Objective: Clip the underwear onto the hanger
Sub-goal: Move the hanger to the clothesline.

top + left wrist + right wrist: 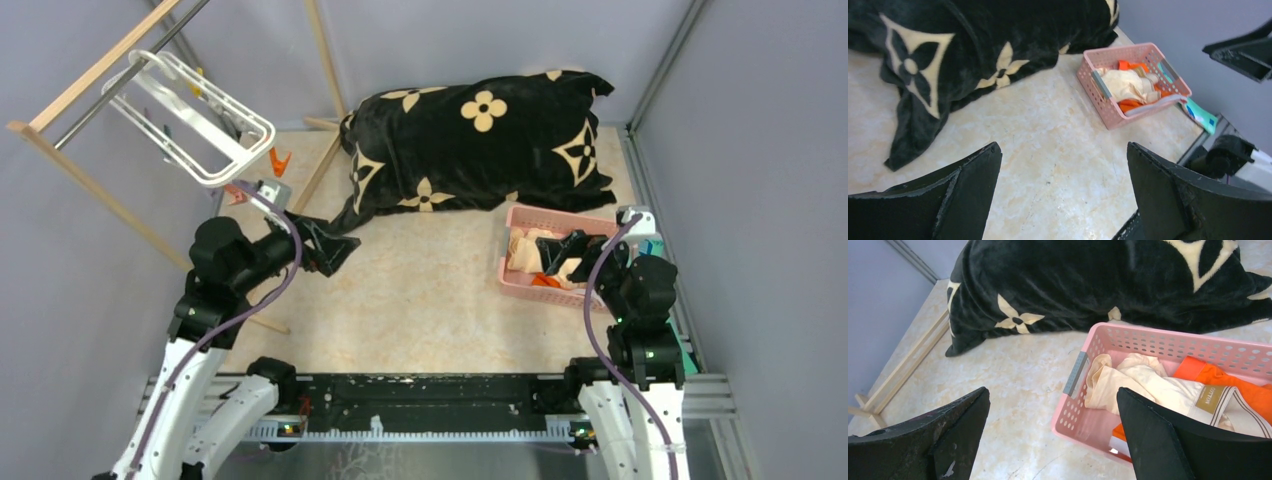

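Observation:
The cream underwear [520, 250] lies crumpled in the pink basket [560, 215] at the right, also seen in the left wrist view [1128, 85] and the right wrist view [1143, 380]. The white hanger [200, 120] hangs tilted from the wooden rack at the far left, with an orange clip [280, 160] below its frame. My right gripper [563, 252] hovers open over the basket, nothing between its fingers. My left gripper [328, 245] is open above bare table [1063, 147], just below the hanger's lower corner.
A black blanket [480, 140] with cream flower prints covers the back middle of the table. An orange cloth [1218, 377] lies under the underwear in the basket. The wooden rack [90, 70] with its metal bar leans across the far left. A teal packet [1203, 116] lies beside the basket.

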